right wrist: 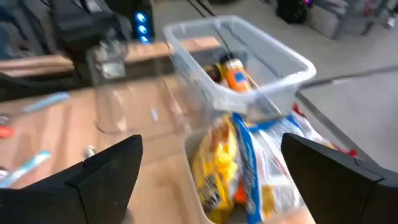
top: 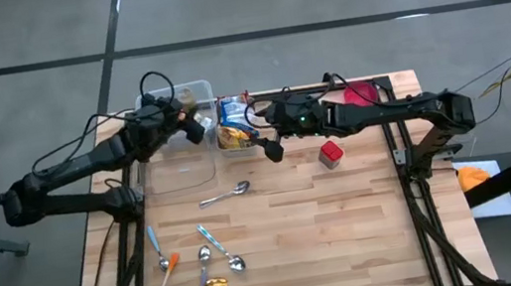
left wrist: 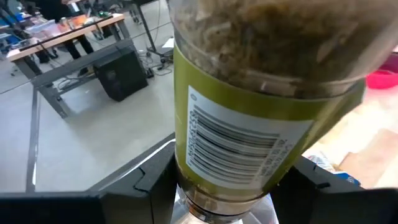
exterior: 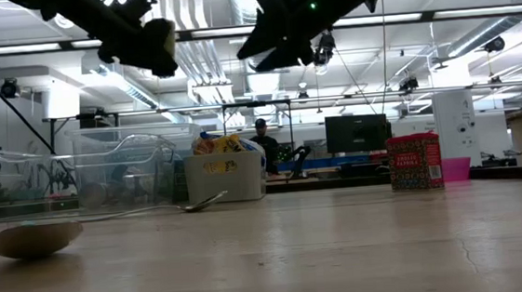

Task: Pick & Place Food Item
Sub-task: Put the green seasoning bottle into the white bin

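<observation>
My left gripper (top: 189,124) is shut on a spice jar (left wrist: 249,93) with a yellow-green barcode label and dried herbs inside. It holds the jar high above the table's far left, over a clear bin (top: 179,96). My right gripper (top: 272,147) hangs open and holds nothing, above the table just right of a white bin (top: 233,126). That bin is full of snack bags (right wrist: 239,168). An orange-labelled bottle (right wrist: 234,74) lies inside the clear bin (right wrist: 249,56). In the low view both grippers are well above the table, left (exterior: 155,44) and right (exterior: 266,35). My left gripper pinches the spice jar between its two fingers (left wrist: 152,180) at the jar's narrow near end (left wrist: 205,199). The fingers come roughly level from the table's left, and the jar runs on forward beyond them. The jar is lifted clear of the table.
A low clear tray (top: 179,172) lies in front of the clear bin. A red box (top: 330,153) stands right of centre, with a pink item (top: 361,94) at the far right. One spoon (top: 225,195) lies mid-table and several utensils (top: 198,266) lie near the front left.
</observation>
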{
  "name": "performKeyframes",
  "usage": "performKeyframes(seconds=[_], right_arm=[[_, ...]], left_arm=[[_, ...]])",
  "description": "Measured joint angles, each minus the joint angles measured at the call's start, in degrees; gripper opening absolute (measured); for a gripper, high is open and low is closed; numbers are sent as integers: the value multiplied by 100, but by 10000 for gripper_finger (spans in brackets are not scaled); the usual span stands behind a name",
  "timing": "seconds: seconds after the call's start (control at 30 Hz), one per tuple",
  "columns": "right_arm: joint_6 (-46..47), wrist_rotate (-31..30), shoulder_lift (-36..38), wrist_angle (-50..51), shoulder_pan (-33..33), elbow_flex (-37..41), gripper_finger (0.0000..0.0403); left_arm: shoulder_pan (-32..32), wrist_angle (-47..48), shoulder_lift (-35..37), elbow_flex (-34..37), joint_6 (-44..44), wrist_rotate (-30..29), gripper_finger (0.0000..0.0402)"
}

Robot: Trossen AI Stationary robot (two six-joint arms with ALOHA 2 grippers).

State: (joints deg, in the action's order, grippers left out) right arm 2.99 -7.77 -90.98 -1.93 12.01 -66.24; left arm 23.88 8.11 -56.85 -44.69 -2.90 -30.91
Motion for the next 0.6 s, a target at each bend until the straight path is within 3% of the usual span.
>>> performKeyframes(seconds=[0.27,0.43,0.6], right_arm=[[415,-1337,-94,801,8,2,380],[724,-1501,-92,1228,15,2,380],[797,-1502,-92,1249,13,2,380]], left_arm=[[45,236,-266,0,340,-273,208],[200,265,-608,0,357,-892,192],[519,284,-969,0,717,-963,207]])
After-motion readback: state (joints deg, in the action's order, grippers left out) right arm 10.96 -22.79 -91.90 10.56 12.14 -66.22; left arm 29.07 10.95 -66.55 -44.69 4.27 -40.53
